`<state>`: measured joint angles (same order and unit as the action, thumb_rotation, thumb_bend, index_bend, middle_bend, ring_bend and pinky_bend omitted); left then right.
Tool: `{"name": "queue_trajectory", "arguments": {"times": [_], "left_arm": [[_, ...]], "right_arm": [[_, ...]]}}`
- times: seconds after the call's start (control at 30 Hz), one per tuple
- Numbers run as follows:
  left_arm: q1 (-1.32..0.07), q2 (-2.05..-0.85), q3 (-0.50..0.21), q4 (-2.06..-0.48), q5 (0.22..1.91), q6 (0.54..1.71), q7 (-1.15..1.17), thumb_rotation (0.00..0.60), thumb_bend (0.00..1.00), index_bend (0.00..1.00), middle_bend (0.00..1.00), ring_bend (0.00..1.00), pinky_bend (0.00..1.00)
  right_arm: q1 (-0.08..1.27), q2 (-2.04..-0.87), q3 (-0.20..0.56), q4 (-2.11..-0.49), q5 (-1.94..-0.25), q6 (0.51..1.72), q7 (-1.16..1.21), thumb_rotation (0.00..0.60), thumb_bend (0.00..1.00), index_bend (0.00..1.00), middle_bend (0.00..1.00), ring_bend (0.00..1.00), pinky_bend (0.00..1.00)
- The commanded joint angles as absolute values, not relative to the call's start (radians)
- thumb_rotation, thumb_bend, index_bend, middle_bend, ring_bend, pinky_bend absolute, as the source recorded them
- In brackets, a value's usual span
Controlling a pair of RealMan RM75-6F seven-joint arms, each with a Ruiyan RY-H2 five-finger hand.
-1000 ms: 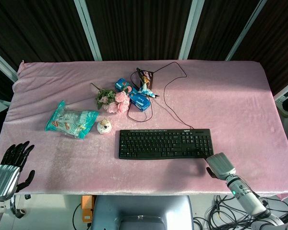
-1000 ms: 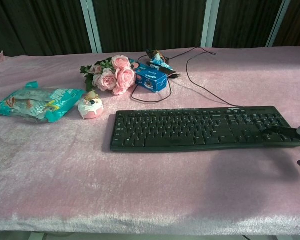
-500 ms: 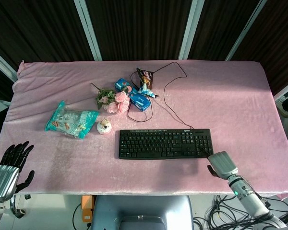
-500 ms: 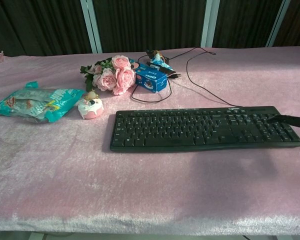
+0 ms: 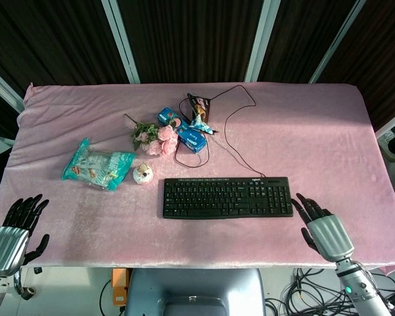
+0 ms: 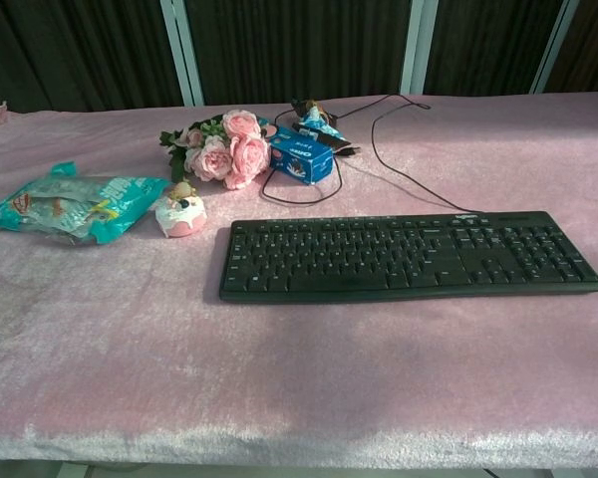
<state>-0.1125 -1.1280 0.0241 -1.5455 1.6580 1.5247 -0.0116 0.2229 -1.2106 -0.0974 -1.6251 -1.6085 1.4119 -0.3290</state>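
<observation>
A black keyboard (image 5: 227,197) (image 6: 404,257) lies on the pink cloth, its cable running toward the back. My right hand (image 5: 322,228) hovers just right of the keyboard's near corner, fingers spread and holding nothing, apart from the keys. My left hand (image 5: 12,232) hangs at the table's front left corner, fingers apart and empty, nearest the teal snack bag (image 5: 97,167) (image 6: 68,207). Neither hand shows in the chest view.
Pink flowers (image 5: 153,137) (image 6: 222,150), a blue box (image 5: 191,139) (image 6: 300,157) and a dark snack packet (image 5: 199,110) sit behind the keyboard, and a small pink cake toy (image 5: 143,174) (image 6: 180,213) sits left of it. The pink-clothed table (image 5: 303,138) has bare cloth at right and front.
My right hand has lifted off the keyboard's right end and spread its fingers. It has left the chest view. The left hand barely moved.
</observation>
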Motion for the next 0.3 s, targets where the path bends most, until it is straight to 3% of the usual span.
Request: {"name": "queue_trajectory", "arguments": {"times": [0.03, 0.3], "left_arm": [[-0.113, -1.129, 0.025, -1.546, 1.659, 1.523, -0.009, 0.600, 0.43, 0.00, 0.00, 0.00, 0.00], [-0.113, -1.131, 0.024, -1.549, 1.656, 1.521, -0.002, 0.600, 0.43, 0.00, 0.00, 0.00, 0.00]], "right_arm": [[0.203, -1.200, -0.098, -1.627, -1.626, 1.435, -0.315, 0.600, 0.58, 0.00, 0.01, 0.05, 0.44], [0.204, -1.197, -0.087, -1.623, -1.620, 1.418, -0.303, 0.600, 0.58, 0.00, 0.01, 0.03, 0.29]]}}
